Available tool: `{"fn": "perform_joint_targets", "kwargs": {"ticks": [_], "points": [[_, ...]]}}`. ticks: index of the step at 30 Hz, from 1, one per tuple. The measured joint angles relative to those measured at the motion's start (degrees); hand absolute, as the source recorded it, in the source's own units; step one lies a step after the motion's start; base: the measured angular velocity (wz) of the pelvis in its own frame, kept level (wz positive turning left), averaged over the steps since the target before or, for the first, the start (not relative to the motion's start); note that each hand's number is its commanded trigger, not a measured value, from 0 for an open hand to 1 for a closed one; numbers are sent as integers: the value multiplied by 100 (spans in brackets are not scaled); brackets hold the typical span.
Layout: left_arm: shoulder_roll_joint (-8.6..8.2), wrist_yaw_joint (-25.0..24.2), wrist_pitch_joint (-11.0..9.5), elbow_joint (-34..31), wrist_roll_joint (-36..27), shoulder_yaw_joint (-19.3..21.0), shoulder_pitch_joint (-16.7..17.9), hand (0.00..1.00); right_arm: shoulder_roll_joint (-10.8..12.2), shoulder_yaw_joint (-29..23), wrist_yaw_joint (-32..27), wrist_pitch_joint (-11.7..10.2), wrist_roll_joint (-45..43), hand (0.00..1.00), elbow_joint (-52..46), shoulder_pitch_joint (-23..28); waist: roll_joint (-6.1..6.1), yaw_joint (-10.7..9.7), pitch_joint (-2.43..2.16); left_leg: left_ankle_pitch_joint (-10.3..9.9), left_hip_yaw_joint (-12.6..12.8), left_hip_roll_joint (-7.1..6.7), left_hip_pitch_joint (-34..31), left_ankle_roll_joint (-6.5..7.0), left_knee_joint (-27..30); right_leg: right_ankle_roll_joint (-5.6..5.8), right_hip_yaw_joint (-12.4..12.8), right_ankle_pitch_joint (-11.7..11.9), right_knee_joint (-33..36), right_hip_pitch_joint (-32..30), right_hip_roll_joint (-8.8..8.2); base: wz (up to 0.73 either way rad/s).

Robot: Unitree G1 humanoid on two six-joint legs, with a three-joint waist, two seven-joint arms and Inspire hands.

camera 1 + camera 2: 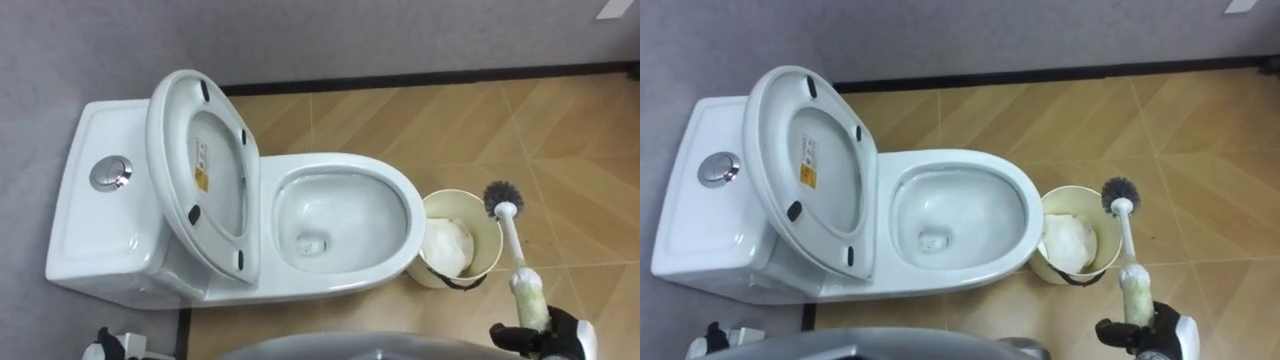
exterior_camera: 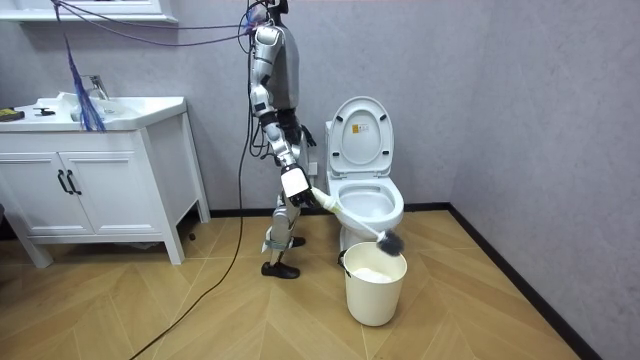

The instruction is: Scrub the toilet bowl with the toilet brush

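Right hand (image 1: 560, 335) had fingers (image 1: 505, 338) wrapped round the toilet brush (image 1: 512, 238) at its handle end; looked light, stiff, slick plastic, so that end grip seemed right.

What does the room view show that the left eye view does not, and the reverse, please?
The room view adds the robot standing beside the toilet, on the room view's left, and a white sink cabinet further left. The left eye view adds the flush button on the cistern and the left hand at the lower left edge. Shared: the raised seat, the bucket, and the toilet brush held in the right hand, bristles by the bucket's rim.
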Motion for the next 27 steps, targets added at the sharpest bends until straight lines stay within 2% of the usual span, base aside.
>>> {"fn": "perform_joint_targets", "kwargs": {"ticks": [6, 27], "points": [[5, -10, 0, 6, 0, 0, -10, 0, -2, 0, 5, -6, 203, 0, 376, -168, -10, 14, 5, 0, -9, -2, 38, 0, 0, 1, 8, -1, -21, 29, -4, 0], [7, -37, -28, 6, 2, 0, -40, 0, -2, 0, 7, -13, 434, 0, 455, -184, -22, 13, 7, 0, -9, -3, 41, 0, 1, 1, 19, -1, -22, 25, -3, 0]]}}
